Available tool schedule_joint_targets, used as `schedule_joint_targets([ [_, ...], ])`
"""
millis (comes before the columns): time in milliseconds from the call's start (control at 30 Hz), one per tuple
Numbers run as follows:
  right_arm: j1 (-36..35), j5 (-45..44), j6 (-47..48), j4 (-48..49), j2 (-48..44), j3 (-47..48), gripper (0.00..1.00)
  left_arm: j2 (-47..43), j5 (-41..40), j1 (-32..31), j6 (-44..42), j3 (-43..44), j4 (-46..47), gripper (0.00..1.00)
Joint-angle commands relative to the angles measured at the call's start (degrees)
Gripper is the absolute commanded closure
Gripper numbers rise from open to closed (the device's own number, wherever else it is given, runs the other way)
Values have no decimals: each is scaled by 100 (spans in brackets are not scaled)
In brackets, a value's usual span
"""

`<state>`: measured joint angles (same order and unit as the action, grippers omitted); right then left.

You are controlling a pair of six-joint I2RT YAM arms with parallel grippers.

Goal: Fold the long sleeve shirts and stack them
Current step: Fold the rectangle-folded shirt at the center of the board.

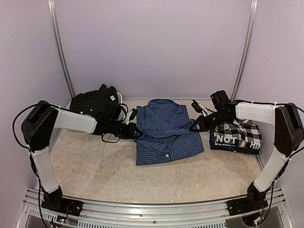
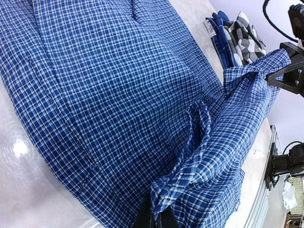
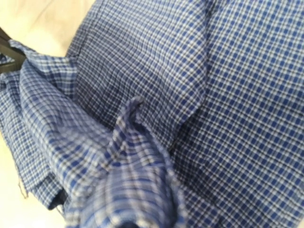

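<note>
The blue fine-check shirt (image 1: 166, 135) lies in the middle of the table, collar to the back. My left gripper (image 1: 137, 132) is shut on a fold of its left edge; in the left wrist view the fingertips (image 2: 151, 219) pinch the cloth (image 2: 114, 95). My right gripper (image 1: 194, 126) holds the shirt's right edge lifted; it also shows in the left wrist view (image 2: 283, 76). In the right wrist view bunched blue cloth (image 3: 137, 166) hides the fingers. The black-and-white check shirt (image 1: 240, 134) with white lettering lies folded at the right. The plain black shirt (image 1: 96, 102) lies crumpled at the back left.
Purple walls close off the back and sides, with metal poles (image 1: 61, 52) in the corners. The check shirt rests on a folded blue cloth (image 2: 219, 35). Bare tabletop (image 1: 156, 180) stretches in front of the blue shirt to the metal rail at the near edge.
</note>
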<state>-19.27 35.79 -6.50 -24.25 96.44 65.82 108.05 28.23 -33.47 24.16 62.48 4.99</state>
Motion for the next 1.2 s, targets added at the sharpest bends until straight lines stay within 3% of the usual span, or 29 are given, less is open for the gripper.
schedule_joint_targets([
  [0, 200, 16, -4, -153, 110, 284, 100, -109, 116, 178, 36, 326, -73, 100],
  [367, 299, -62, -78, 261, 1016, 736, 100, 440, -82, 367, 131, 629, 45, 100],
  [567, 292, -285, -95, 497, 1586, 965, 85, 875, -548, 368, 145, 843, 65, 100],
  [900, 350, -755, -235, 548, 1608, 1201, 56, 932, -991, 391, 263, 989, 174, 71],
  [1167, 355, -1323, -326, 696, 821, 793, 42, 611, -1074, 444, 216, 973, 336, 52],
])
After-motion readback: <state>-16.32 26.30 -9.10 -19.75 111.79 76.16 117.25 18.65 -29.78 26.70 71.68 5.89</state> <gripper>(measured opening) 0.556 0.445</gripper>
